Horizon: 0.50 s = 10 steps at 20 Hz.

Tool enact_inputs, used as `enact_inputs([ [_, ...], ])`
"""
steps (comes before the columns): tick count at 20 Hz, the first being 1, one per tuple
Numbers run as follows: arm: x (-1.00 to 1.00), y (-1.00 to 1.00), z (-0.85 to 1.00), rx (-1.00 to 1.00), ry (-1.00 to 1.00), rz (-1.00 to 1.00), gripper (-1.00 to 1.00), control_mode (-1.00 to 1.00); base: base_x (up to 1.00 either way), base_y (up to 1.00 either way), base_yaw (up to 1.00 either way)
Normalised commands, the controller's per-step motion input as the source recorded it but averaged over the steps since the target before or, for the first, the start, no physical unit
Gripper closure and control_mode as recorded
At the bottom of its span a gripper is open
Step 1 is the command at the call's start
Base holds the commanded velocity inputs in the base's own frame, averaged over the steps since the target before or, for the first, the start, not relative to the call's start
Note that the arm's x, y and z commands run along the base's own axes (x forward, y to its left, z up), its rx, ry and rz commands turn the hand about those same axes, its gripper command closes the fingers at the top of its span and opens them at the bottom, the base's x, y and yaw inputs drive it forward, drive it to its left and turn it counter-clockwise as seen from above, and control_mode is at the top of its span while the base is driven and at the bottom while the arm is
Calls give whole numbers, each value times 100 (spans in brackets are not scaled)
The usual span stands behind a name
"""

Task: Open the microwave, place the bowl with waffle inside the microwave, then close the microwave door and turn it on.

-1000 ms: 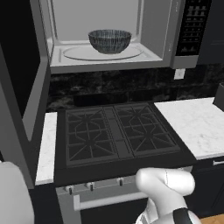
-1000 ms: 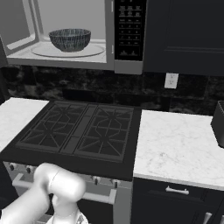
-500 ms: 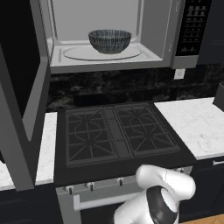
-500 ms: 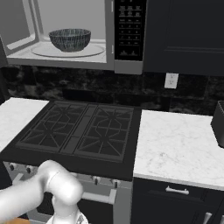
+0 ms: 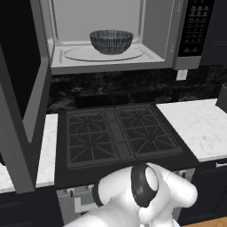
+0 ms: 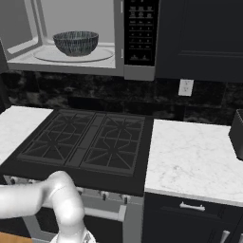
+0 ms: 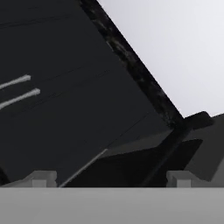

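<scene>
The microwave (image 5: 111, 62) (image 6: 71, 61) stands open above the stove. The streaked blue-grey bowl (image 5: 111, 41) (image 6: 76, 42) sits on its glass turntable. The waffle is hidden inside the bowl. The microwave door (image 5: 26, 111) hangs swung out at the left, its grey frame edge toward me. My arm is folded low in front of the stove, with its white elbow showing in both base views. In the hand view my gripper (image 7: 110, 179) is open, with nothing between its fingertips (image 7: 41, 178), and it faces a dark slanted panel.
A black gas cooktop (image 5: 117, 135) (image 6: 85, 140) lies below the microwave, between white marble counters (image 5: 197, 126) (image 6: 194, 159). The keypad strip (image 5: 197, 26) (image 6: 140, 31) is on the microwave's right. A dark object (image 6: 237, 133) sits at the counter's far right.
My arm's elbow has swung left in front of the stove. In the left base view the door's free edge is where it was a second ago. The bowl has not moved.
</scene>
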Motion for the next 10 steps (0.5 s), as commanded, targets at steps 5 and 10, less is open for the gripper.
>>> enact_inputs([
  [5, 2, 0, 0, 0, -3, -33, -100, -100, 0, 0, 0],
  [10, 11, -1, 0, 0, 0, -35, -100, -100, 0, 0, 0],
])
